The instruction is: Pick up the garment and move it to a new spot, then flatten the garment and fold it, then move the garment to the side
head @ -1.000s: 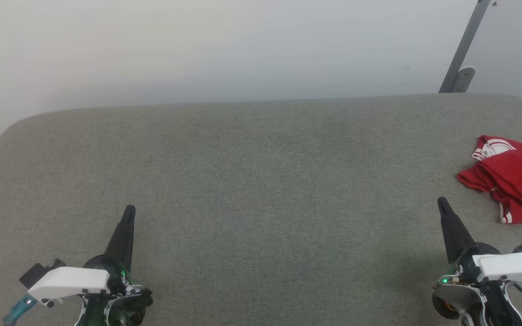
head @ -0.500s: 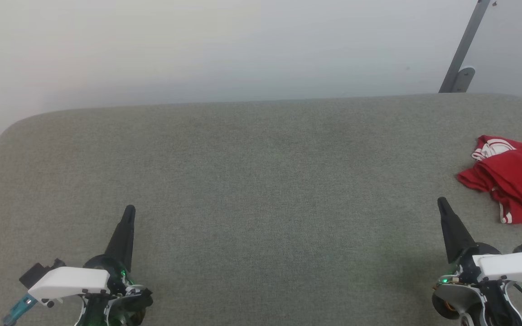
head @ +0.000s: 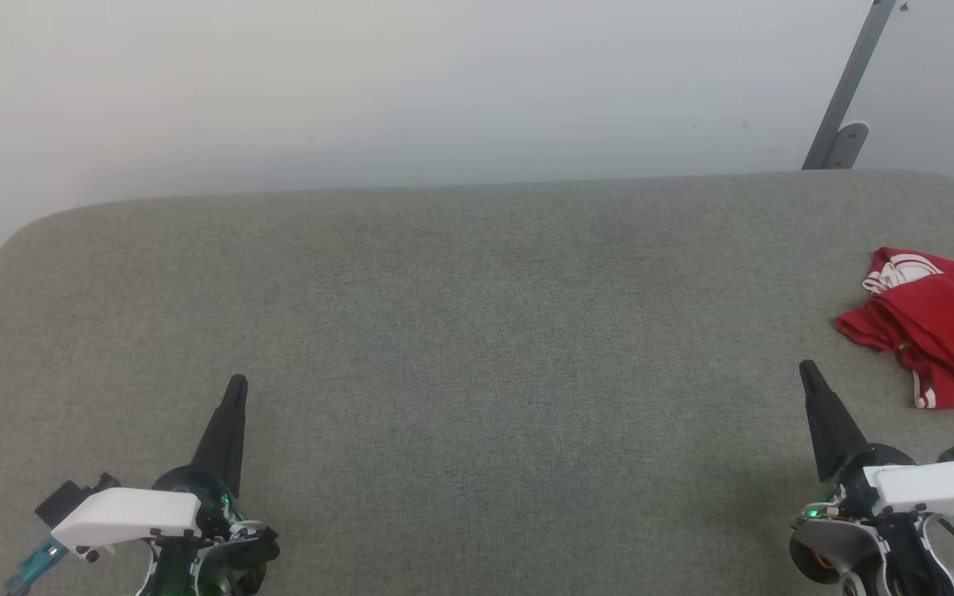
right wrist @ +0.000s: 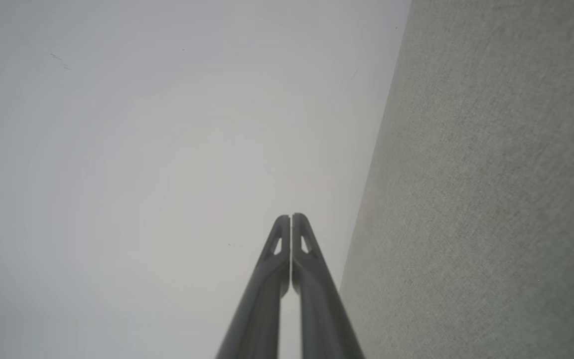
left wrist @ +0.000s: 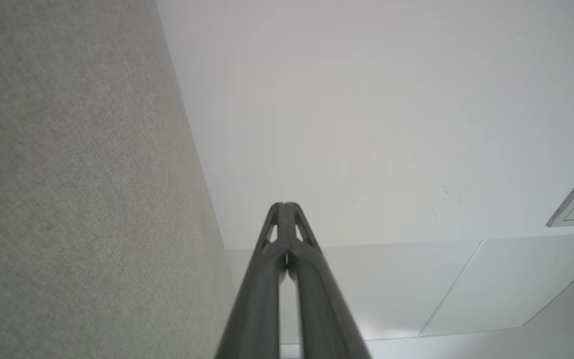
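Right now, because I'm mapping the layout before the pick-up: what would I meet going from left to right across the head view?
left gripper → bare stretch of the grey table → right gripper → garment, crumpled at that view's right edge.

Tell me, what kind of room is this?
Probably a plain lab or test room: a bare white wall, a big grey cloth-covered table, and a crumpled red garment lying at its right edge.
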Controlling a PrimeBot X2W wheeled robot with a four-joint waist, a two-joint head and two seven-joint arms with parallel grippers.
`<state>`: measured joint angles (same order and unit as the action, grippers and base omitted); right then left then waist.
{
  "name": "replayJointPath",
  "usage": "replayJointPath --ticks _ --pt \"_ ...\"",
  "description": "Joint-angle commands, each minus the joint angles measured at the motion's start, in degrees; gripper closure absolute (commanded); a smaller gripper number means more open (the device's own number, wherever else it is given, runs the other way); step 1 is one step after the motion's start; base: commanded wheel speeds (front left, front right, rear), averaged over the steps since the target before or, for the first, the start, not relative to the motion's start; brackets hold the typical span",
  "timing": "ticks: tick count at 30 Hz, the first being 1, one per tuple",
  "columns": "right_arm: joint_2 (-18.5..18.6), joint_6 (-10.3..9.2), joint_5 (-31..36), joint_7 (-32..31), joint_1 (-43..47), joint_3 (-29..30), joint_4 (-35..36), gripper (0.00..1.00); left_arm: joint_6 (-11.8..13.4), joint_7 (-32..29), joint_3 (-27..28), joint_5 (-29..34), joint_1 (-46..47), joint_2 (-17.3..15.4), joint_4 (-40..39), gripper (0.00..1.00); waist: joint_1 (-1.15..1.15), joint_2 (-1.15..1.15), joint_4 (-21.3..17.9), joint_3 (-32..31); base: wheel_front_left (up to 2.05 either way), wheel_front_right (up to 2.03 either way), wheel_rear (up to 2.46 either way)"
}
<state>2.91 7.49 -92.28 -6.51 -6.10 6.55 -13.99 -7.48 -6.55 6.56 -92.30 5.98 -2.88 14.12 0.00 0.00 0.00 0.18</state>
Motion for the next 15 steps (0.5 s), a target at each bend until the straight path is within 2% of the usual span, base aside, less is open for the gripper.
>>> replayJointPath --ticks 1,15 --pt "-0.2 0.0 -0.2 -0.2 -0.3 0.0 -0.1 1.0 0.0 -0.3 0.0 -0.1 0.6 0.2 0.0 1.0 0.0 0.0 0.0 0.0 0.0 0.0 0.0" --pt "-0.2 0.0 -0.3 -0.2 -0.3 0.0 -0.1 1.0 0.0 -0.3 0.0 -0.1 0.6 0.2 0.0 1.0 0.0 0.0 0.0 0.0 0.0 0.0 0.0"
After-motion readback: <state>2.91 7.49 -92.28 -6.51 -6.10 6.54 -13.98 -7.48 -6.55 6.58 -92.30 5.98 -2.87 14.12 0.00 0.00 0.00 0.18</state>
